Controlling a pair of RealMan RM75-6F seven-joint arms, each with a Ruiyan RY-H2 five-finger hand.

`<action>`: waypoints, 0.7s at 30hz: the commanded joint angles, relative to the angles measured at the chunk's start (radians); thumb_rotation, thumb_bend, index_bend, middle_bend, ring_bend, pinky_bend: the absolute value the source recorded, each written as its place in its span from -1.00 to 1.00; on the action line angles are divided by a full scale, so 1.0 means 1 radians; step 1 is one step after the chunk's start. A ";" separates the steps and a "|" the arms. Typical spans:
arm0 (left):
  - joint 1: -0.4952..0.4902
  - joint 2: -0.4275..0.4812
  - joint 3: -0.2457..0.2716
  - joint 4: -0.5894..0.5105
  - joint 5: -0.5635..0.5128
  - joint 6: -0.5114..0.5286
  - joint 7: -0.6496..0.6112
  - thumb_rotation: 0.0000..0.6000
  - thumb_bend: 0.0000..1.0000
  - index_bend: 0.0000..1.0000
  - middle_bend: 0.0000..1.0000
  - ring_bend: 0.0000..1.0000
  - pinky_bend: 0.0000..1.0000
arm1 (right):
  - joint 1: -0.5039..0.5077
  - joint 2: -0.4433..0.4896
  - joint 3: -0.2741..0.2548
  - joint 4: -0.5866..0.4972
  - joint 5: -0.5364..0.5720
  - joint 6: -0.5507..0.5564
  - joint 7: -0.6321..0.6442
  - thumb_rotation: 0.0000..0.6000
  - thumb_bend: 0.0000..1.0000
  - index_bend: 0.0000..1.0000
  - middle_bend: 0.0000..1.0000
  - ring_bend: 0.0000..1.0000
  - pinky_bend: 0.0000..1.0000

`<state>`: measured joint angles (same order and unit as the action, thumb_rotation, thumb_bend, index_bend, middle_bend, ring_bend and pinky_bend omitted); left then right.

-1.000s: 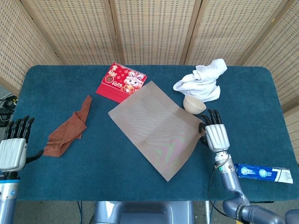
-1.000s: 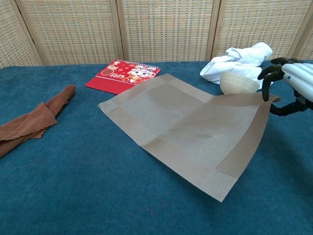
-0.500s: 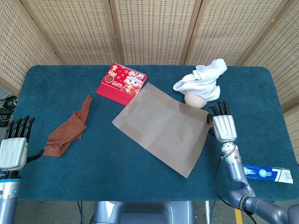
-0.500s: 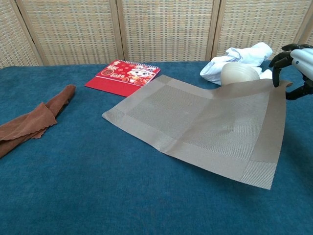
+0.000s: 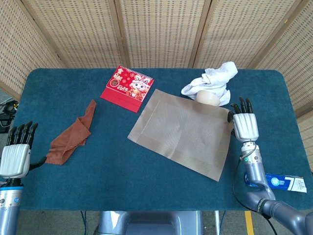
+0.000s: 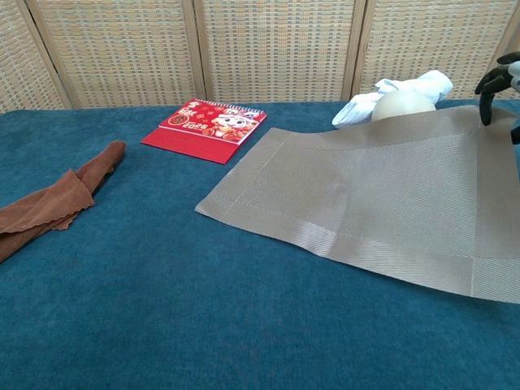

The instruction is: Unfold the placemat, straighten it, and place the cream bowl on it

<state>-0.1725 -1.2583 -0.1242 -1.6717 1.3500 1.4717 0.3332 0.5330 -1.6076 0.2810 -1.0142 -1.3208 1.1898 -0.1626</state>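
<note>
Right hand [image 5: 244,125] pinches the woven placemat's [image 5: 183,132] right corner; lower it flat, clear of the cream bowl [image 5: 207,98] at upper right.

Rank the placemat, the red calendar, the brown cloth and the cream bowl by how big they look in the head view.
Largest to smallest:
1. placemat
2. red calendar and brown cloth, too close to rank
3. cream bowl, partly hidden by the placemat
</note>
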 commanded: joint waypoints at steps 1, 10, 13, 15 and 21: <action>-0.001 -0.001 0.001 0.000 0.001 0.000 0.002 1.00 -0.75 -1.00 -1.00 -1.00 -1.00 | -0.003 0.003 -0.006 0.003 0.000 0.006 0.003 1.00 0.15 0.32 -0.36 -0.97 -1.00; 0.002 0.003 0.003 -0.004 0.005 0.005 -0.004 1.00 -0.75 -1.00 -1.00 -1.00 -1.00 | -0.016 0.013 -0.029 -0.017 0.003 0.013 -0.015 1.00 -0.04 0.04 -0.53 -0.99 -1.00; 0.004 0.006 0.004 -0.006 0.009 0.009 -0.008 1.00 -0.75 -1.00 -1.00 -1.00 -1.00 | -0.024 0.025 -0.035 -0.040 0.007 0.021 -0.031 1.00 -0.25 -0.29 -0.73 -1.00 -1.00; 0.005 0.008 0.004 -0.008 0.011 0.012 -0.011 1.00 -0.75 -1.00 -1.00 -1.00 -1.00 | -0.029 0.032 -0.035 -0.051 0.010 0.026 -0.039 1.00 -0.35 -0.44 -0.84 -1.00 -1.00; 0.007 0.011 0.005 -0.010 0.016 0.017 -0.017 1.00 -0.75 -1.00 -1.00 -1.00 -1.00 | -0.048 0.062 -0.033 -0.096 0.019 0.053 -0.045 1.00 -0.42 -0.63 -1.00 -1.00 -1.00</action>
<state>-0.1653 -1.2475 -0.1193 -1.6816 1.3656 1.4882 0.3164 0.4905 -1.5527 0.2476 -1.1022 -1.3027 1.2356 -0.2072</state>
